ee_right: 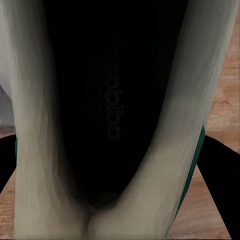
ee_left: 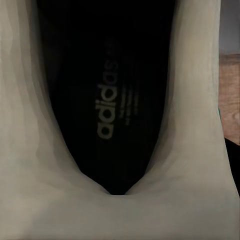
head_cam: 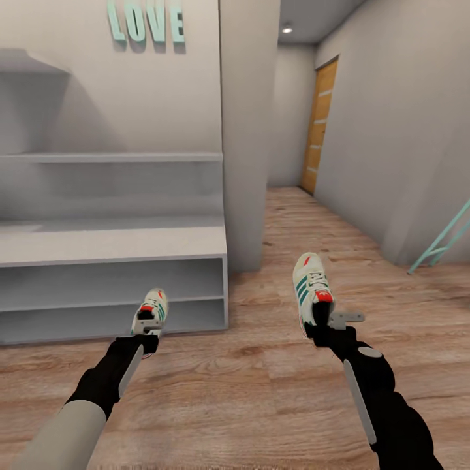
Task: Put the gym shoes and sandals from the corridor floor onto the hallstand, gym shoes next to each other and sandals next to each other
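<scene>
While a gym shoe (head_cam: 151, 313) is clamped in the left gripper (head_cam: 145, 336) and another (head_cam: 311, 287) in the right gripper (head_cam: 320, 329), either could be dropped short of the hallstand (head_cam: 111, 243).

Teal LOVE letters (head_cam: 146, 23), wooden door (head_cam: 318, 127)

Home corridor: wood-plank floor (head_cam: 274, 385), plain grey walls (head_cam: 391, 130), low white-grey hallstand (head_cam: 111, 245) with open shelves, mint "LOVE" lettering (head_cam: 145, 23) above, orange-brown door (head_cam: 318, 127) at far end, recessed ceiling light (head_cam: 287, 29).
</scene>
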Motion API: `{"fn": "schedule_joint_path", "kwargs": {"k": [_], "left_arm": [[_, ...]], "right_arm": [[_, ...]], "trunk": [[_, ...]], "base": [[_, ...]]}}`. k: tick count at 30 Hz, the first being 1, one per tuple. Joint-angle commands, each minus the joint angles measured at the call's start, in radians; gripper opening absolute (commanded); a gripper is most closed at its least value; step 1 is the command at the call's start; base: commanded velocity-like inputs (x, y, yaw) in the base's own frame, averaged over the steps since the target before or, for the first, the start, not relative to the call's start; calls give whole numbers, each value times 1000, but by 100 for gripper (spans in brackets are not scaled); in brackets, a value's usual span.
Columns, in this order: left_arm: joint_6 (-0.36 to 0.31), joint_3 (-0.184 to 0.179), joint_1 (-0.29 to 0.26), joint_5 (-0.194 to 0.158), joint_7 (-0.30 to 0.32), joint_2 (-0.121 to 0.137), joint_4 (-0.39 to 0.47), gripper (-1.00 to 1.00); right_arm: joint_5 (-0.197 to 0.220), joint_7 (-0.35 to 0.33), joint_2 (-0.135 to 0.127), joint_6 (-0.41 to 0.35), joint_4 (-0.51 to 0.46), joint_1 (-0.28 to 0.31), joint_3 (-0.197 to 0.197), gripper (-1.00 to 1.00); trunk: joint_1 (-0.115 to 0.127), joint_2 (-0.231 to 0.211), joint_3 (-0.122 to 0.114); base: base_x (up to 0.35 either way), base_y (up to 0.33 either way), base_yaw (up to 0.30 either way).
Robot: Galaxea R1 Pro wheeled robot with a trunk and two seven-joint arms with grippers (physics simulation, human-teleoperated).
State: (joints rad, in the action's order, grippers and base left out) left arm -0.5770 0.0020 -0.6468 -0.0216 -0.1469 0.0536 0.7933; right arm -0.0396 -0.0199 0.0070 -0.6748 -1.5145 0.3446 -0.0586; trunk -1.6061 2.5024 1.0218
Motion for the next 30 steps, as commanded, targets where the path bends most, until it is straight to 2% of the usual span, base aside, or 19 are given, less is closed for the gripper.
{"fn": "schedule_joint_path", "kwargs": {"k": [1, 13, 15, 17, 22, 30], "left_arm": [[-5, 0, -1, -1, -3, 0, 1, -100], [-4, 0, -1, -1, -3, 0, 5, -100], [-4, 0, -1, -1, -3, 0, 19, -100], [-4, 0, -1, -1, -3, 0, 44, -100], [-4, 0, -1, -1, -3, 0, 53, -100], [-3, 0, -1, -2, -3, -1, 54, -100]], "right_arm": [[-3, -2, 0, -14, -1, 1, -1, -100], [-3, -3, -3, -28, -2, 1, -2, -100], [-3, -3, -3, -28, -1, 1, -14, -100], [-3, -3, -3, -28, -1, 1, -53, -100], [-3, -3, -2, -28, -1, 1, -73, -100], [-3, -3, -2, -28, -1, 1, -75, -100]], "trunk": [[0, 1, 6], [-6, 4, 69], [-6, 4, 79], [-7, 5, 90], [-7, 5, 92], [-7, 5, 104]], "base": [[0, 0, 156], [0, 0, 163], [0, 0, 106], [0, 0, 33], [0, 0, -4], [0, 0, -110]]}}
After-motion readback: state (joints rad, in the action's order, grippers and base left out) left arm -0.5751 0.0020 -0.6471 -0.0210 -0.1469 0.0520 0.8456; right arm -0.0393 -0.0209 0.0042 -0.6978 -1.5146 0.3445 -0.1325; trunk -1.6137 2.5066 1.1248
